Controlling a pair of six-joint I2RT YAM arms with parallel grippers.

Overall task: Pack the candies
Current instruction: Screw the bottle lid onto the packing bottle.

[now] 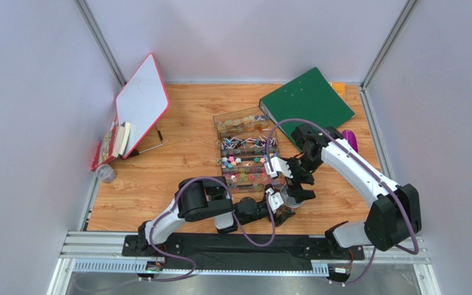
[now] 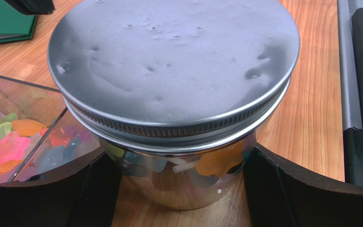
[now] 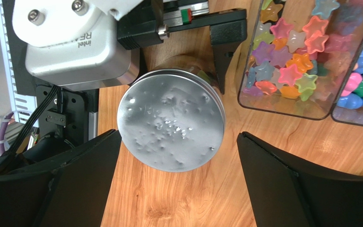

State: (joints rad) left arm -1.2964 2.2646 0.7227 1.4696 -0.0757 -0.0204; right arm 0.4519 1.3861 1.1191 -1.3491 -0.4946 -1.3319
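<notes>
— What is seen on the wooden table (image 1: 158, 190), taken from the largest thing down?

— A green binder (image 1: 306, 98) is laid at the far right, and a red-edged white board (image 1: 141, 101) is propped at the far left. A clear divided box (image 3: 287, 109) is set in the middle.

— How are the grippers held?

— The left gripper (image 2: 181, 203) is closed about a glass jar (image 2: 183, 187), whose body is clasped between the two black fingers. The right gripper (image 3: 178, 142) is spread wide above that jar, with one finger to either side, and nothing is held in it.

— Where is the jar placed?

— It is stood upright on the table, just beside the near end of the box. A metal lid (image 2: 169, 61) is seated on it.

— And the smaller things?

— A purple scoop (image 1: 351, 140) is laid beside the binder, well apart from the jar. The candies (image 3: 289, 73) are kept in the box's compartments, with stars in pink, orange, yellow and green among them. A few more are seen through the glass of the jar.
</notes>
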